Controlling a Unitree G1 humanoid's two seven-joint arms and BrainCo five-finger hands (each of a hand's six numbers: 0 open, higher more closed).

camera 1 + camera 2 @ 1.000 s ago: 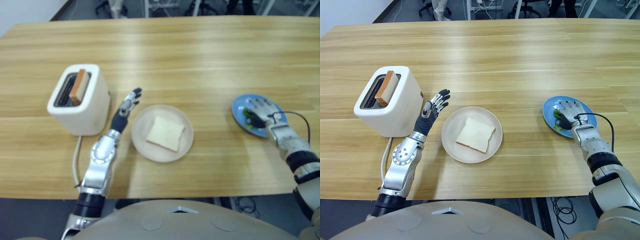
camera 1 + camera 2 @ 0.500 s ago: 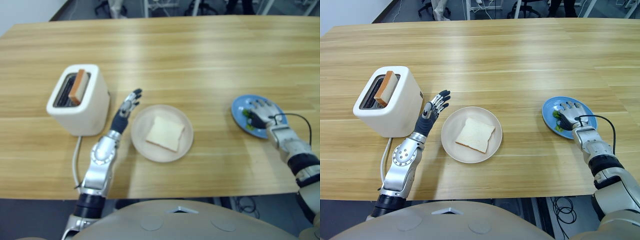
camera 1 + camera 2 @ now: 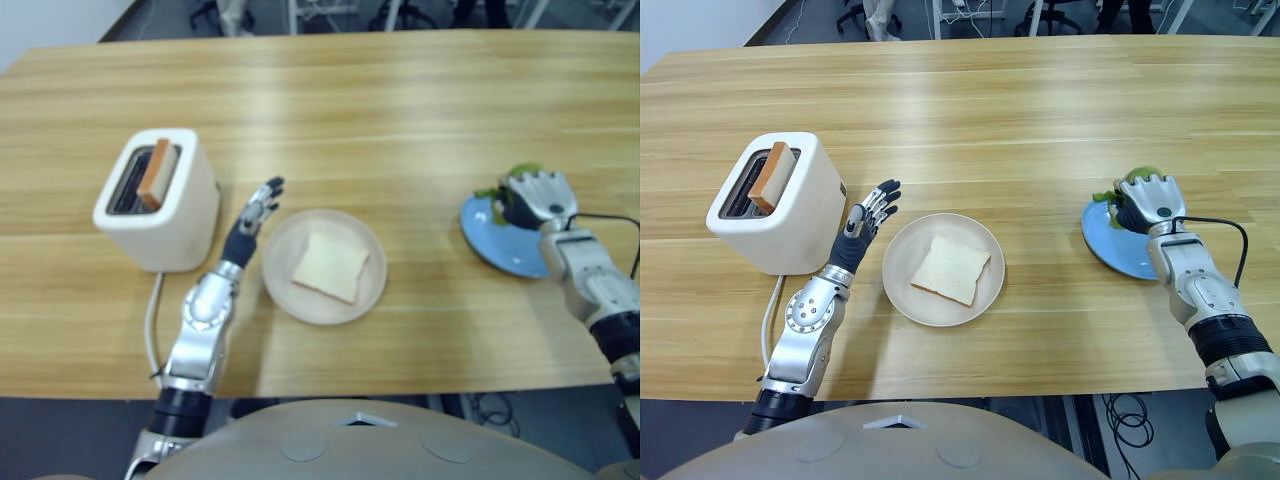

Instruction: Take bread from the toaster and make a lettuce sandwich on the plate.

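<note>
I have the right hand [image 3: 1152,200] at the right of the frame, over the far edge of the blue plate [image 3: 1118,252]. Its fingers [image 3: 1145,186] are curled down and clamped on the lettuce [image 3: 1138,175]. Green leaf pokes out above the knuckles, and another bit sticks out to the left of the hand, over the plate's upper-left rim. I cannot tell whether any of the leaf touches the plate. A thin black cable [image 3: 1225,228] loops off the wrist toward the right edge.

The left hand [image 3: 868,215] is left of centre, in the gap between the toaster [image 3: 780,225] and the cream plate [image 3: 902,245]. Its fingers are straight and slightly apart, pointing toward the upper right, and they hold nothing. The hand is near both the toaster and the plate, and I see it touching neither.

The toaster stands upright at the left of the frame on the wooden bench [image 3: 1020,110]. It is white, with two slots on top. A browned slice [image 3: 772,172] stands on edge in the right-hand slot, its upper part sticking out above the top. A pale cord [image 3: 771,300] runs from the toaster's base down toward the bottom edge, beside the left forearm.

The cream plate sits in the middle of the frame, well apart from the blue plate. One white slice [image 3: 951,270] lies flat on it, roughly centred, its top face bare.
</note>
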